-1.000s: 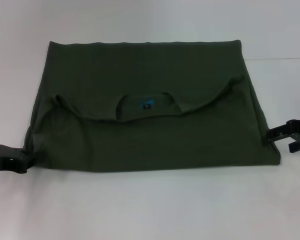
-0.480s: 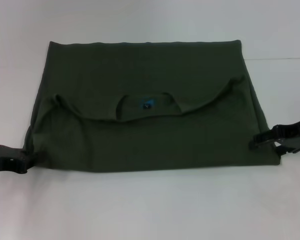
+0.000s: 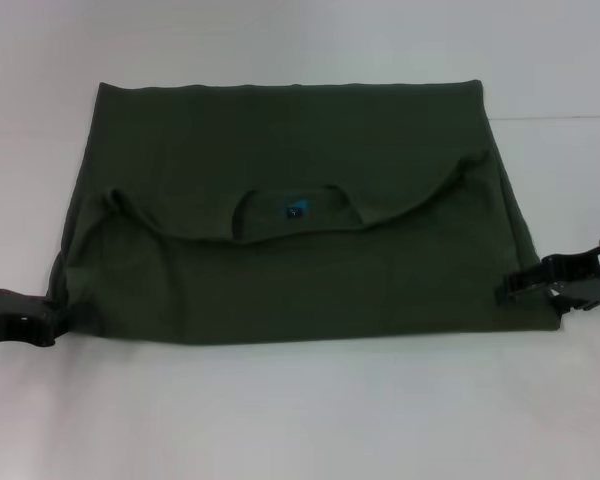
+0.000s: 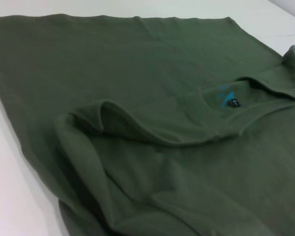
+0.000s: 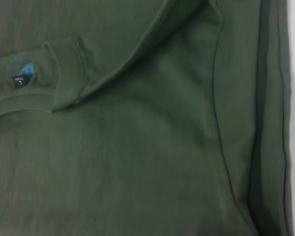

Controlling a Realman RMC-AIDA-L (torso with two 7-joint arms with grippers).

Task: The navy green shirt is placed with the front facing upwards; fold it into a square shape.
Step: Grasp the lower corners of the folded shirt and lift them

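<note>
Head view: right gripper point(image 3: 510, 290) has crept inward onto the navy green shirt point(image 3: 290, 215)'s right edge.
Jaws: cannot tell, either side.
Left gripper point(image 3: 60, 318): unmoved at left corner.
Meaning: next fold nears.

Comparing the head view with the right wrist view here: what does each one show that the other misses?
Only the head view shows the whole folded navy green shirt on the white table, with the left end effector at its near left corner and the right end effector at its near right edge. Only the right wrist view shows the stitched hem lines up close. Both show the neckline and its small blue label.
</note>
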